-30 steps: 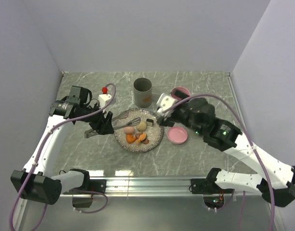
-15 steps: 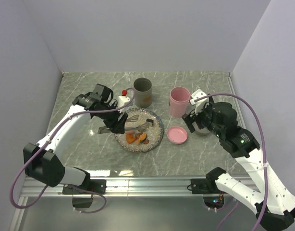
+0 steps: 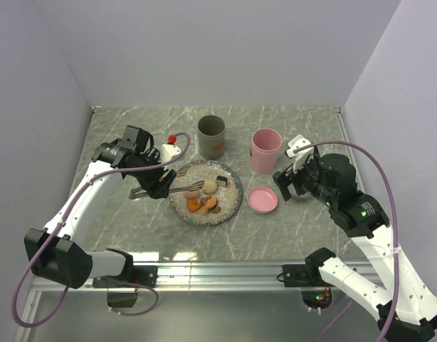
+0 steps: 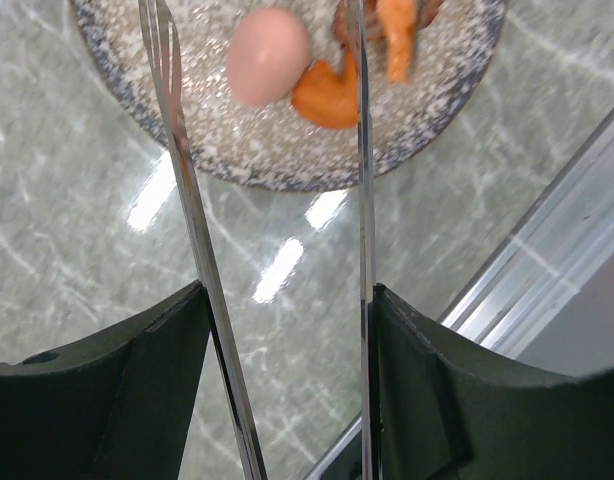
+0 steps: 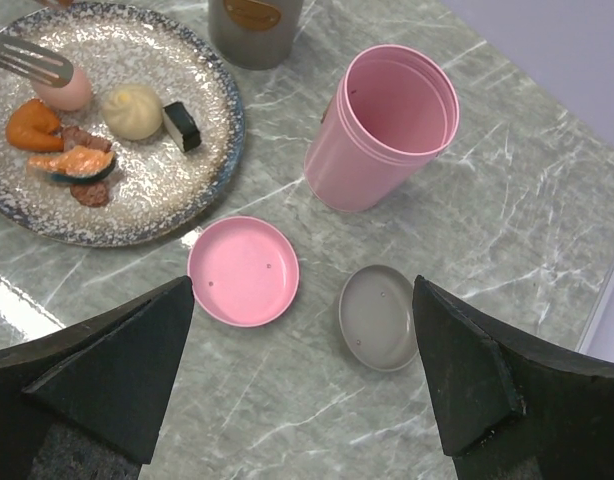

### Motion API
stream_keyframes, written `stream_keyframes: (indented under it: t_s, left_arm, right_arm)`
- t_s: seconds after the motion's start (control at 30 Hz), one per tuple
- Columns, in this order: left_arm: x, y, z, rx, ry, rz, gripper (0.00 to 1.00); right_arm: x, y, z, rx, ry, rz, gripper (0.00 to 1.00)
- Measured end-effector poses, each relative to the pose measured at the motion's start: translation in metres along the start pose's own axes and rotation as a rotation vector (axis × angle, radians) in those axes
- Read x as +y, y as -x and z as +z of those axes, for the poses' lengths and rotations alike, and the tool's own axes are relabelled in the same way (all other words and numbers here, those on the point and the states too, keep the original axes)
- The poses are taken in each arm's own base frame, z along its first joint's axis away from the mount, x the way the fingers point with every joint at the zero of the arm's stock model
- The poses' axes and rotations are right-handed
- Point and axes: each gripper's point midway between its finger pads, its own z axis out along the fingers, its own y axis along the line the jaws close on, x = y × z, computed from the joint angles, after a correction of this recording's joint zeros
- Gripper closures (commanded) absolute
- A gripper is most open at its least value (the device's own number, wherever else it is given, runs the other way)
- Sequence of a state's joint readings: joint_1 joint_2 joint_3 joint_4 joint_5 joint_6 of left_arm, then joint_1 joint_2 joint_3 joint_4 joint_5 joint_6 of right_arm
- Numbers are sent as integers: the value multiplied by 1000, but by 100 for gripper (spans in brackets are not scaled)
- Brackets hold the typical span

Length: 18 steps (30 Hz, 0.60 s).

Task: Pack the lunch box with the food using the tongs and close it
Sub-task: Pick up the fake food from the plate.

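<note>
Top external view is showing the left gripper (image 3: 160, 188) clamping the tongs (image 3: 181, 189) near their joined end, with the slim arms reaching right over the speckled plate (image 3: 230, 200), where the food (image 3: 208, 194) is lying. Left wrist view is adding detail the overhead cannot resolve: each tong arm is pressing against the inner face of a finger, the arms are standing apart, and the pink egg (image 4: 267, 68) and an orange chunk (image 4: 325, 100) are lying between them; whether a tip is touching food cannot be told. The right gripper (image 3: 290, 182) is hovering just right of the pink lid (image 3: 262, 200), jaws spread wide and grasping nothing. Right wrist view is revealing a grey lid (image 5: 379, 317) flat on the table below that gripper, only partly visible from above, near the open pink cup (image 5: 387, 125). It is also showing the beige ball (image 5: 133, 110) and the dark cube (image 5: 182, 125) side by side on the plate, with the grey cup (image 5: 252, 30) standing beyond the rim.
</note>
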State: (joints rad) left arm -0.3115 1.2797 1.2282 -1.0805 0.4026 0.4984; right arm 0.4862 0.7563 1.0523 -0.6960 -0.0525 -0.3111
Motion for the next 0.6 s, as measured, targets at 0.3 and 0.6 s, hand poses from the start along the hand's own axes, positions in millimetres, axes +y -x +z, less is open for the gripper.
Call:
stream_keyframes:
  t_s: [0.3, 0.6]
  left_arm:
    - [12, -19, 8, 76, -2, 38, 32]
    - [9, -47, 29, 162, -53, 38, 35]
  right_arm:
    - [2, -3, 4, 16, 15, -1, 3]
    - [2, -5, 8, 32, 18, -6, 4]
